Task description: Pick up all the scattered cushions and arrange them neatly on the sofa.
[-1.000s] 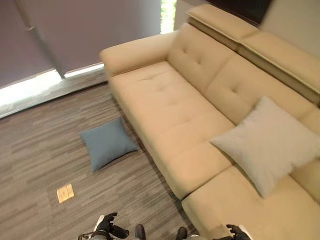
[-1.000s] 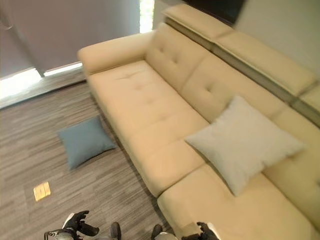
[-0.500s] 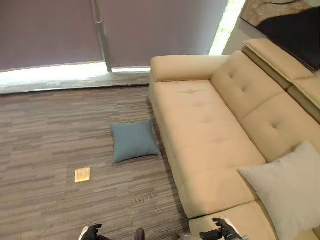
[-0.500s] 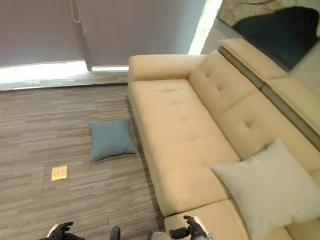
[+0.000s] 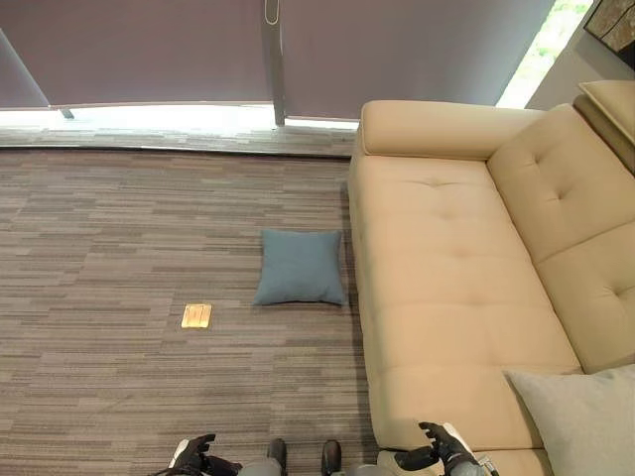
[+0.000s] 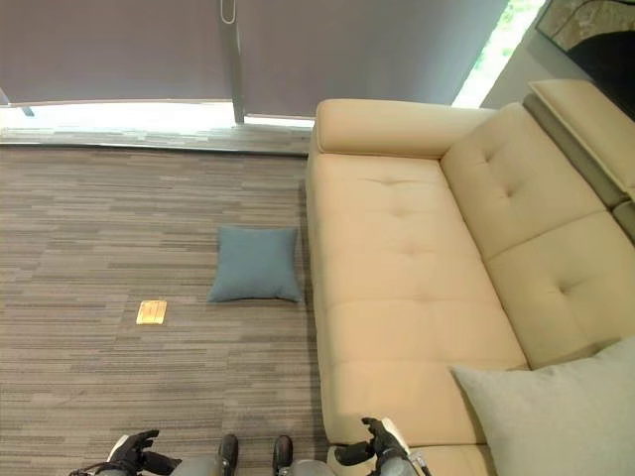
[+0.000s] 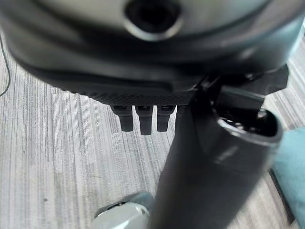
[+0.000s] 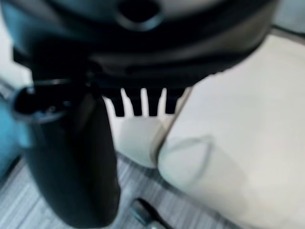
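Note:
A blue cushion [image 5: 300,267] lies flat on the striped carpet, close to the front of the beige sofa [image 5: 446,268]. A light grey cushion [image 5: 585,421] rests on the sofa seat at the lower right, partly cut off by the edge. My left hand [image 5: 194,454] hangs low over the carpet, open and holding nothing; its straight fingers [image 7: 142,118] point at the floor, with a corner of the blue cushion [image 7: 291,176] beyond. My right hand [image 5: 440,443] hovers by the sofa's front corner, open and holding nothing, its fingers [image 8: 143,102] over the sofa edge [image 8: 228,119].
A small yellow-tan card [image 5: 196,315] lies on the carpet left of the blue cushion. Grey blinds [image 5: 149,50] close off the far side, with a bright strip along the floor. The sofa's armrest [image 5: 437,127] is at its far end.
The whole picture has swung round, so the camera has turned left; the sofa now runs up the right side. Neither cushion has moved on its surface. Both hands stay low.

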Tool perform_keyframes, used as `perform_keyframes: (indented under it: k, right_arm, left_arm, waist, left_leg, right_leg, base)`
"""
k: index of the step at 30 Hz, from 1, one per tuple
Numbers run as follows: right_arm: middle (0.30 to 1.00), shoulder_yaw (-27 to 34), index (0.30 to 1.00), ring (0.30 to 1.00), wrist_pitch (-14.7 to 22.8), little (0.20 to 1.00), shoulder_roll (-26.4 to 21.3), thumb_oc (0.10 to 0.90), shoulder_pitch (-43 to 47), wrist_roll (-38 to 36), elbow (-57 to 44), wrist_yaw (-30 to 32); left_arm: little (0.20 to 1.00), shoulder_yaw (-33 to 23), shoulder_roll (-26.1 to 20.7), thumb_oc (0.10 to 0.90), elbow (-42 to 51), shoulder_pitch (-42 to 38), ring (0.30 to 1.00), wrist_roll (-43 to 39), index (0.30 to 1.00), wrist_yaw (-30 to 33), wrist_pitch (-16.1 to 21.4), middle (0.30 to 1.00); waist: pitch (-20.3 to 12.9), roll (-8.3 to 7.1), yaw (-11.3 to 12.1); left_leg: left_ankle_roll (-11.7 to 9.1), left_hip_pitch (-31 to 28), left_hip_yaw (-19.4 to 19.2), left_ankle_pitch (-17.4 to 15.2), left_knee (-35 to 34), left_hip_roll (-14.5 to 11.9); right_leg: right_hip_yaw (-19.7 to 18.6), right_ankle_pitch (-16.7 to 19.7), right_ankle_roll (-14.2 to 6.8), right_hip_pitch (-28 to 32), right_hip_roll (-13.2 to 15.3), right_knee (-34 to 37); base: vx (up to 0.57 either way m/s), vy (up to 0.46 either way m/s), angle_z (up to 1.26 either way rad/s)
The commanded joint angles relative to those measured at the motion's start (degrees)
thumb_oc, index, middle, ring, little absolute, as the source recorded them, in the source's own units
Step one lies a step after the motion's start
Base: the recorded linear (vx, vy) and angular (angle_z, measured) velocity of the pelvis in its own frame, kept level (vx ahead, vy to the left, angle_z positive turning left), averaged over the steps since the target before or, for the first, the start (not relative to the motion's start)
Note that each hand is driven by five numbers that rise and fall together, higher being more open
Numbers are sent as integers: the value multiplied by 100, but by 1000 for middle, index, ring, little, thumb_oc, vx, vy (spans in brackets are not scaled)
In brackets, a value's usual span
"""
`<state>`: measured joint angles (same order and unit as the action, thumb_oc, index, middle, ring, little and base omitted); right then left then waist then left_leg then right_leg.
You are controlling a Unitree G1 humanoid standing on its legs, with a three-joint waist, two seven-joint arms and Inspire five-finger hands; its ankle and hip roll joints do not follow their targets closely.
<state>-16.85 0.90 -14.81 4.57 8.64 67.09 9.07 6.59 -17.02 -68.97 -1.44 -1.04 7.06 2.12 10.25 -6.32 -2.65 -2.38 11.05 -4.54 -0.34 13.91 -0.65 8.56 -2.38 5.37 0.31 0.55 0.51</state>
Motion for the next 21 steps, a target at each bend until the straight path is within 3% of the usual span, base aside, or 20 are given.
perform_keyframes:
  k: [1,4,10,11,12,13,14,15,18,20,21]
  right_arm:
    - [900,79,900,900,-33,900,-268,800,-195,-36,-32,144]
    - [900,66,900,900,-28,900,-277,800,-215,-15,-15,160]
    - [900,87,900,900,-41,900,-131,800,-303,157,62,112]
    - [900,35,900,900,-30,900,-50,800,-252,173,6,80]
    - [900,35,900,900,-31,900,-49,800,-251,173,5,79]
    - [900,-26,900,900,-29,900,-23,800,-176,190,-72,73]
    - [900,-26,900,900,-30,900,-23,800,-175,190,-73,72]
    - [900,-62,900,900,-8,900,9,800,-160,187,-163,68]
    - [900,-70,900,900,-7,900,12,800,-177,196,-198,61]
    - [900,-112,900,900,-28,900,9,800,-139,225,-157,51]
    - [900,-141,900,900,-43,900,-20,800,-93,271,-122,46]
  left_arm:
    - [900,134,-129,800,62,199,900,6,900,34,28,900]
    - [900,137,-111,800,36,192,900,-85,900,42,42,900]
    - [900,78,-112,800,-44,248,900,-7,900,11,19,900]
    - [900,94,-172,800,12,188,900,7,900,2,20,900]
    - [900,94,-172,800,12,187,900,7,900,2,20,900]
    - [900,92,-254,800,95,125,900,-7,900,11,20,900]
    - [900,91,-254,800,95,124,900,-7,900,11,20,900]
    - [900,98,-308,800,187,89,900,-23,900,17,38,900]
    - [900,44,-315,800,212,112,900,-93,900,27,43,900]
    - [900,41,-306,800,171,127,900,-107,900,17,38,900]
    - [900,49,-296,800,103,133,900,-91,900,18,35,900]
  waist:
    - [-255,-62,-20]
    - [-214,-75,91]
    - [-385,-122,110]
    - [-352,-102,96]
    - [-350,-107,104]
    - [-252,-64,45]
    - [-249,-68,51]
    - [-206,-2,21]
    - [-213,35,24]
    - [-252,61,18]
    - [-279,44,-17]
  left_leg:
    - [74,134,62,-122,-617,43]
    - [-21,521,278,265,-878,25]
    - [155,185,242,157,-978,109]
    - [278,-55,185,57,-1026,148]
    - [279,-57,176,56,-1027,150]
    - [395,-277,98,-22,-1062,163]
    - [397,-280,91,-22,-1063,165]
    - [450,-492,-21,-114,-1133,150]
    - [469,-719,-118,-214,-1214,146]
    - [450,-910,-175,-325,-1298,149]
    - [449,-1077,-222,-435,-1347,214]
  right_leg:
    - [-386,-312,-898,-48,99,-212]
    - [-511,-459,-892,154,43,-199]
    - [-669,-626,-1061,267,208,-672]
    - [-673,-521,-1156,3,318,-1466]
    - [-683,-531,-1158,-8,322,-1486]
    - [-689,-171,-1210,-351,398,-2234]
    - [-696,-176,-1213,-357,401,-2246]
    - [-526,-20,-1214,-599,501,-2677]
    - [-226,-15,-1171,-739,617,-2637]
    - [85,-93,-1134,-856,624,-2198]
    - [359,42,-1166,-1078,574,-1647]
  base:
    - [275,90,25]
    - [205,79,3]
    - [309,197,-38]
    - [144,136,-44]
    - [230,254,-40]
    - [85,120,-25]
    - [190,222,-21]
    - [177,145,-2]
    - [198,99,-29]
    - [262,38,-18]
    - [272,35,-32]
